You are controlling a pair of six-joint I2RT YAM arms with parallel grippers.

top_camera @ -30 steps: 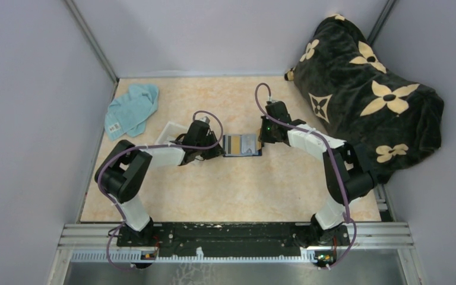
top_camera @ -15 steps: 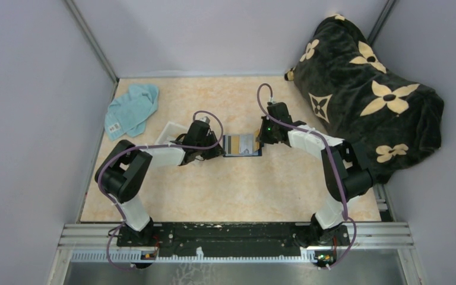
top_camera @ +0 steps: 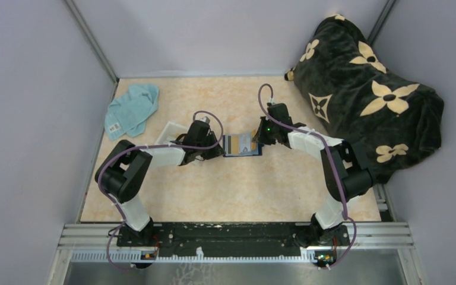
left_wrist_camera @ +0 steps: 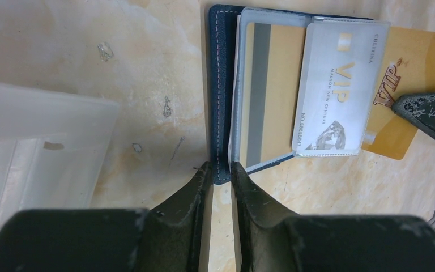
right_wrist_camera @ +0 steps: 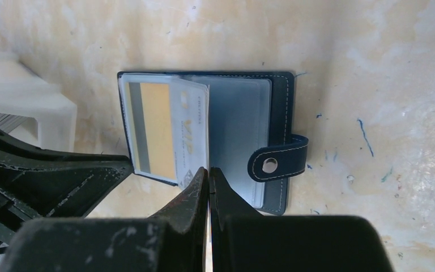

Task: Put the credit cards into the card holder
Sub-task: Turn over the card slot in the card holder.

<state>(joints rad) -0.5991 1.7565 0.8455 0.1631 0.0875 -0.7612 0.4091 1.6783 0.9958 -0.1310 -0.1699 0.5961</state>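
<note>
**Top external.** The two wrists crowd over the card holder (top_camera: 241, 145). They hide the fingertips of the left gripper (top_camera: 215, 152) and the right gripper (top_camera: 260, 137), and the cards show only as pale and orange stripes. The holder lies open on the table (top_camera: 237, 190), directly between the two grippers. A clear tray (top_camera: 169, 132) sits just behind the left gripper, with a teal cloth (top_camera: 132, 108) well beyond it. A dark flowered blanket (top_camera: 368, 95) is heaped on the right arm's outer side.

**Left wrist.** The left gripper (left_wrist_camera: 221, 177) is clenched on the near corner of the holder's navy cover. Just ahead of its fingers an orange-yellow card (left_wrist_camera: 274, 85) sits in a clear sleeve. A silver VIP card (left_wrist_camera: 334, 90) comes next, and an orange VIP card (left_wrist_camera: 408, 73) juts out farthest. The edge of that last card is under a right fingertip (left_wrist_camera: 430, 113). The cards hide the holder's far end.

**Right wrist.** The right gripper (right_wrist_camera: 208, 173) is pinched to a sliver, grasping the orange VIP card. The card is edge-on here and shows only as a thin pale line between the fingers. Only this view shows the holder's other half and its snap strap (right_wrist_camera: 276, 161), just ahead and to one side of the fingers.
</note>
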